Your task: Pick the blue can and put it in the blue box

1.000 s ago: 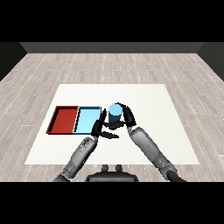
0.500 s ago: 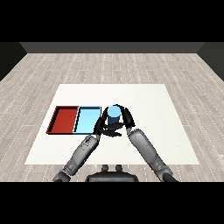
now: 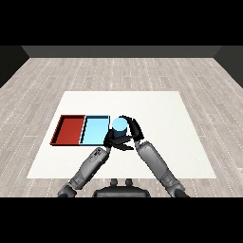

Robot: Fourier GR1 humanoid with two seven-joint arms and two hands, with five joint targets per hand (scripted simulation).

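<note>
The blue can [image 3: 119, 125] stands upright in my right hand [image 3: 132, 130], whose fingers curl round it. It hangs just right of the light blue tray [image 3: 95, 130], near that tray's right edge. My left hand [image 3: 115, 141] lies low in front of the can, close under my right hand, its fingers hard to make out. The red tray [image 3: 70, 129] lies to the left of the blue one, touching it.
The white table [image 3: 161, 123] spreads wide to the right and behind the trays. Both grey forearms come up from the lower edge and meet near the table's middle.
My right hand has carried the blue can leftward, from right of the trays to the blue tray's right edge. The left hand has moved a little to the right.
</note>
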